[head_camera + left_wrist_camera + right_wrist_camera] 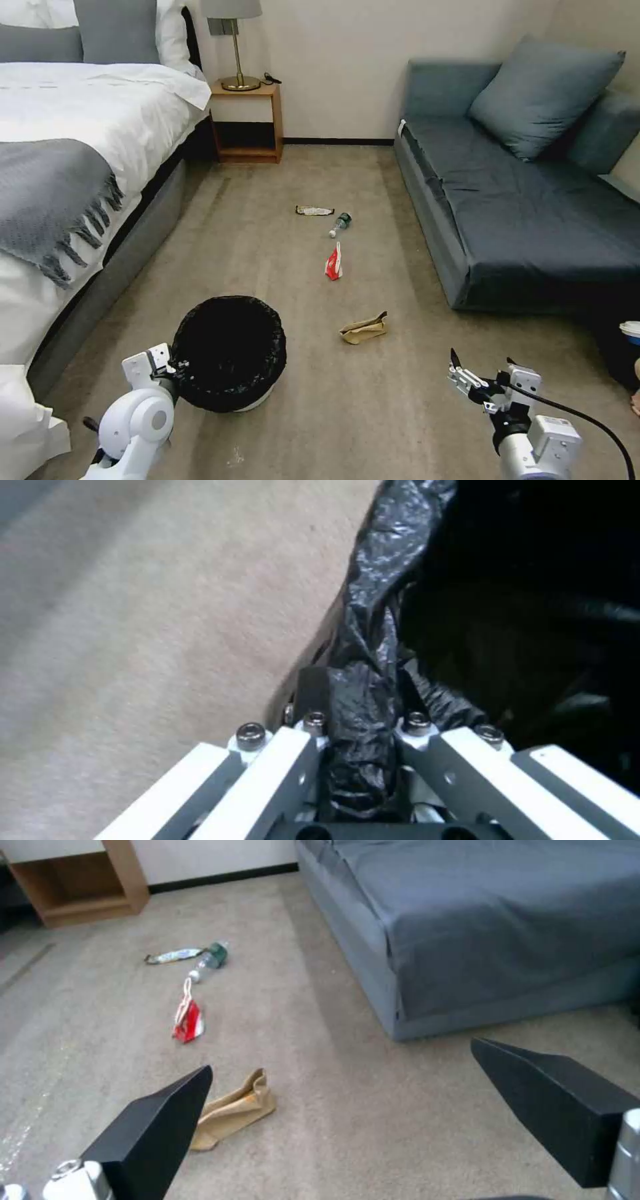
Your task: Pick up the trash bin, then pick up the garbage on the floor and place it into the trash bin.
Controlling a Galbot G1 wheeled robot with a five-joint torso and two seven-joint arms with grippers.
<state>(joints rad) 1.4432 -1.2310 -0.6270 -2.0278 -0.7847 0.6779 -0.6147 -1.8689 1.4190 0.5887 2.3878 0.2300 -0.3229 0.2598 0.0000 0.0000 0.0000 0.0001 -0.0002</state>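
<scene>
The trash bin (230,353), white with a black bag over its rim, is at the lower left of the head view. My left gripper (170,367) is shut on its near-left rim; in the left wrist view the crinkled bag rim (370,630) is pinched in that gripper (363,700). The garbage lies in a line on the carpet: a brown paper bag (363,329) (233,1110), a red-and-white packet (334,262) (189,1020), a small bottle (341,224) (209,960) and a flat wrapper (314,211) (173,956). My right gripper (481,363) (340,1057) hangs open, right of and nearer than the paper bag.
A bed (67,167) with a grey fringed throw runs along the left. A blue sofa (533,200) lines the right. A wooden nightstand (245,120) with a lamp stands at the far wall. Bare carpet lies between bed and sofa.
</scene>
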